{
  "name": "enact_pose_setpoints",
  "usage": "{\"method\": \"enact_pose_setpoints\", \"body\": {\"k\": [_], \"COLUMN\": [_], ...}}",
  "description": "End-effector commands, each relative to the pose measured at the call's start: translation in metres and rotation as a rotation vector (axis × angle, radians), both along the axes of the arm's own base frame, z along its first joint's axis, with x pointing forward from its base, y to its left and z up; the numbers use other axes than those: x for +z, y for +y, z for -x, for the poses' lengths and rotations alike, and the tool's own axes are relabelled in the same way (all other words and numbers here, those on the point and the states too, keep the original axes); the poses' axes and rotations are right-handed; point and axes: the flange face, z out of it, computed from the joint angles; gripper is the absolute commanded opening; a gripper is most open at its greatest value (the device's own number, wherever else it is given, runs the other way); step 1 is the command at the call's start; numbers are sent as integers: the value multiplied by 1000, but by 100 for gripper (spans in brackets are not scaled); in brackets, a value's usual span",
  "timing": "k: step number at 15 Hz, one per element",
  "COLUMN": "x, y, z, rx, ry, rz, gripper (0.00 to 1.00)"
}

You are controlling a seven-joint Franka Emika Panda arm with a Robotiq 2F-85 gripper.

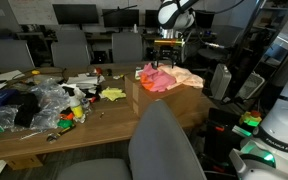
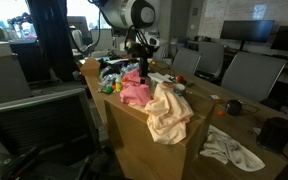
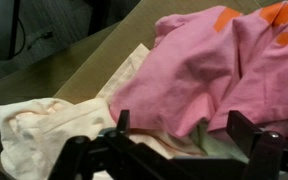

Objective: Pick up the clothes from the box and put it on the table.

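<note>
A pink cloth [image 3: 214,70] lies heaped on top of a cardboard box [image 2: 134,135], with a cream cloth [image 3: 44,125] draped over the box's side. Both cloths show in both exterior views: pink [image 1: 156,78] [image 2: 134,92], cream [image 1: 188,77] [image 2: 167,112]. My gripper [image 3: 179,125] is open just above the pink cloth, a finger on either side of a fold, holding nothing. In an exterior view the gripper [image 2: 139,62] hangs right over the box; it also shows in the other exterior view [image 1: 167,52].
The box stands on a wooden table [image 1: 104,115]. A pile of bags and small colourful objects [image 1: 34,105] covers one end. A white cloth [image 2: 229,150] lies on the table beside the box. Office chairs [image 1: 164,150] surround the table.
</note>
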Motion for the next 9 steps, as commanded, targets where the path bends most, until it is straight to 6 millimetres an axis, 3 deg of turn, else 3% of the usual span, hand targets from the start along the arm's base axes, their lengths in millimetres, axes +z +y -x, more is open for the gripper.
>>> {"method": "enact_pose_setpoints", "body": {"k": [1, 9], "x": [-2, -32], "y": [14, 67], "z": [-25, -47], "rx": [-42, -42], "ry": [-48, -77], "rz": [7, 4], "gripper": [100, 100]}}
